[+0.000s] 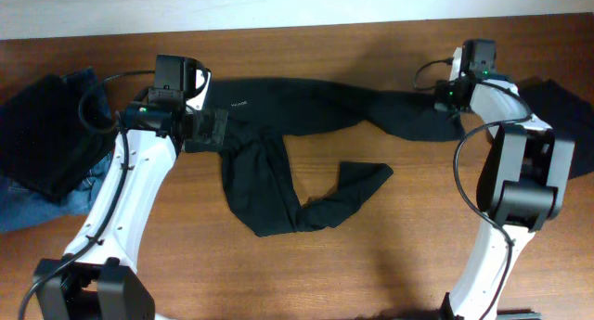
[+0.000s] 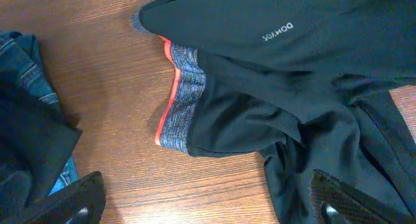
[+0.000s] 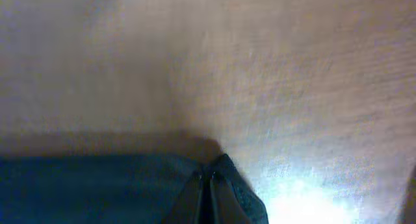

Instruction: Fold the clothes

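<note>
The clothes, black trousers [image 1: 278, 116], lie spread across the table. One leg stretches right and the other curls down toward the middle [image 1: 348, 195]. In the left wrist view I see the grey waistband with red-orange trim [image 2: 179, 97] and white lettering. My left gripper [image 1: 208, 130] [image 2: 208, 208] hovers open over the waist end, one finger above bare wood and the other above black cloth. My right gripper [image 1: 452, 105] [image 3: 209, 180] is shut on the end of the far leg [image 3: 97, 188], low at the table.
Blue denim jeans with a dark garment on top [image 1: 37, 167] [image 2: 26, 120] lie at the table's left edge. Another dark cloth [image 1: 561, 116] sits at the far right. The table's back edge [image 1: 297, 31] meets a white wall.
</note>
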